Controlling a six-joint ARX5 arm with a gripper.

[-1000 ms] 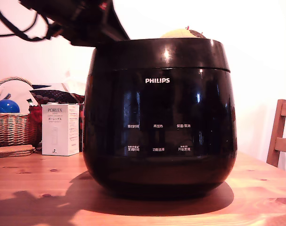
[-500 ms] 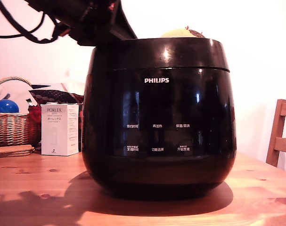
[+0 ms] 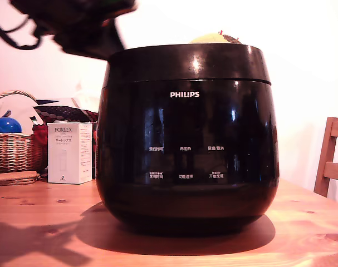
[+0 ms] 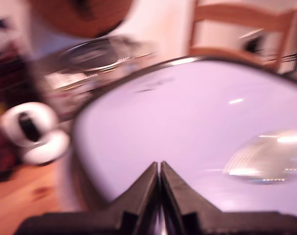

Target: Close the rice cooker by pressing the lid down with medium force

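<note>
Motion blur smears the wrist view; the dark hand (image 4: 159, 169), fingers pressed together holding nothing, hovers above the glossy pale round lid (image 4: 197, 132).

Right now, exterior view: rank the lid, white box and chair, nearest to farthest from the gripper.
1. The lid, just right of the blurred gripper, upper left.
2. The white box, below it on the table.
3. The chair, far right edge.

Motion blur smears the arm (image 3: 74, 25) and the whole wrist view, including the lid (image 4: 187, 132).
</note>
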